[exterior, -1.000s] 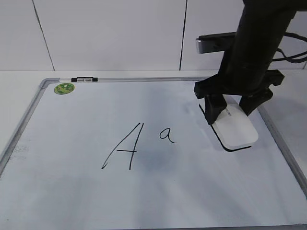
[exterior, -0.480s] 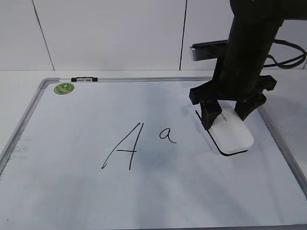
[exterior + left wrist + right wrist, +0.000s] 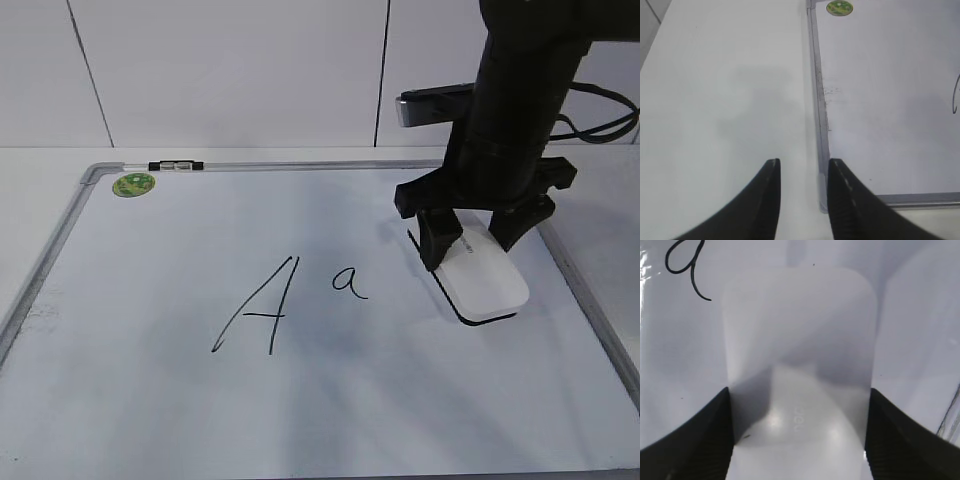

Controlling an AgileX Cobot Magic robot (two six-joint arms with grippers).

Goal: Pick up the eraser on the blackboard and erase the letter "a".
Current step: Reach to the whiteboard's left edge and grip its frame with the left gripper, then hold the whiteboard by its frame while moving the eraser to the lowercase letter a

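Right claw (image 3: 478, 236) clamps eraser (image 3: 483, 278) at both sides, fingers (image 3: 700, 440) against its flanks. Eraser sits flat on blackboard (image 3: 150, 400). Letter "a" (image 3: 350, 283) lies left of claw, apart from eraser. Left claw (image 3: 802, 167) narrowly parted, empty, above tabletop (image 3: 715, 100) at blackboard's edge.

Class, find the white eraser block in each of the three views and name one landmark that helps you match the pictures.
Exterior view: white plastic eraser with black felt base, right of centre on the board, between the right claw's fingers.
Left wrist view: not in it.
Right wrist view: eraser fills the centre.
Shared landmark: small handwritten letter "a", exterior and right wrist views.
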